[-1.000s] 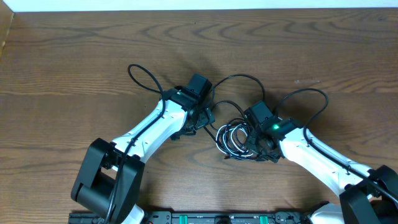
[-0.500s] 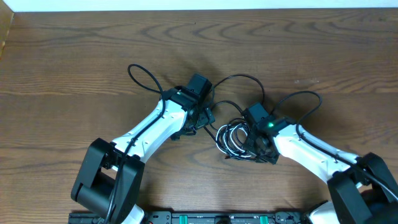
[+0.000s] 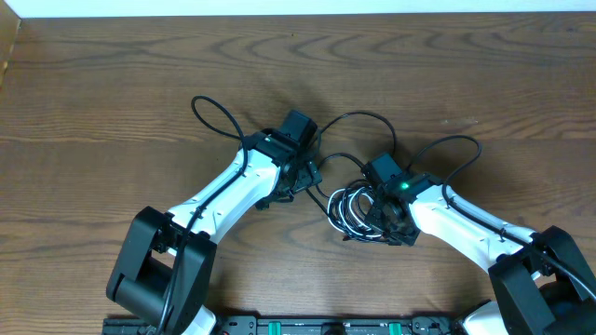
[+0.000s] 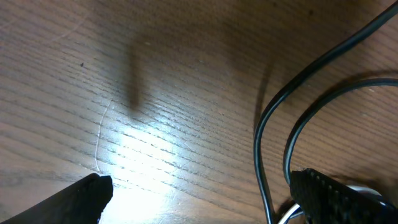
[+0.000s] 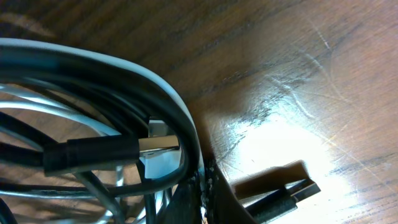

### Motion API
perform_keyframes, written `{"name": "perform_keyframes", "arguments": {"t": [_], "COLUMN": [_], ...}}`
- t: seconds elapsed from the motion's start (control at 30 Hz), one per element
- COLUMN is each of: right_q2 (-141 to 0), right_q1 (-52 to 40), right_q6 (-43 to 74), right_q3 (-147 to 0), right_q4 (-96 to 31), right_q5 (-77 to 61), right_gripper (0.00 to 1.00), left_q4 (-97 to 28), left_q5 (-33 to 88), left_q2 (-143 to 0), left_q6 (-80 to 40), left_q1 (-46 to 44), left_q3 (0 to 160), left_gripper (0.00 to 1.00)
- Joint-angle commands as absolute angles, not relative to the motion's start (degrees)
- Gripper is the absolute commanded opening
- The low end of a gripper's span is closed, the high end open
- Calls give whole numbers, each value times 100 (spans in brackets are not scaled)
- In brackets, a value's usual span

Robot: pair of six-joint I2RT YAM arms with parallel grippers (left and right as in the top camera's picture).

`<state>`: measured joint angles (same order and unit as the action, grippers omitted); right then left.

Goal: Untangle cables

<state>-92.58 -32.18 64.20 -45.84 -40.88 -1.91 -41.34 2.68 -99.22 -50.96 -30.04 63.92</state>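
the cables (image 3: 346, 207) are judged light and limp, best taken near a plug (image 5: 158, 144). the right claw (image 5: 205, 186) is clenched at their edge, the left claw (image 4: 205, 196) released.

Cables (image 3: 352, 207) heaped between left arm (image 3: 233, 186) and right arm (image 3: 466, 228), open table (image 3: 112, 74) beyond

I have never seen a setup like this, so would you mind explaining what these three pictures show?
Two white robot arms, the left arm and the right arm, work at a wooden table. One picture looks down from above; the other two come from a camera on each wrist. A tangle of thin cables, black plus one white, lies between the arms. The left fingers stand wide open, holding nothing. The right fingers are shut at the tangle's edge; whether they pinch a cable, I cannot tell.
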Motion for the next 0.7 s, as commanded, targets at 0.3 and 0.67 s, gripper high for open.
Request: {"name": "perform_keyframes", "arguments": {"t": [0.3, 0.67], "right_q2": [-8897, -7500], "right_q1": [-2884, -2703], "right_q6": [5074, 3887], "right_q3": [-5118, -5780], "right_q4": [-4602, -4860], "right_q5": [-266, -1452], "right_gripper": [1, 1], "left_q4": [-4152, -4152], "left_q5": [231, 231], "left_q2": [-9988, -9988], "left_q6": [-5063, -5063], "left_q1": [-2991, -2991], "left_q3": [6392, 6392], "left_gripper": [98, 98]}}
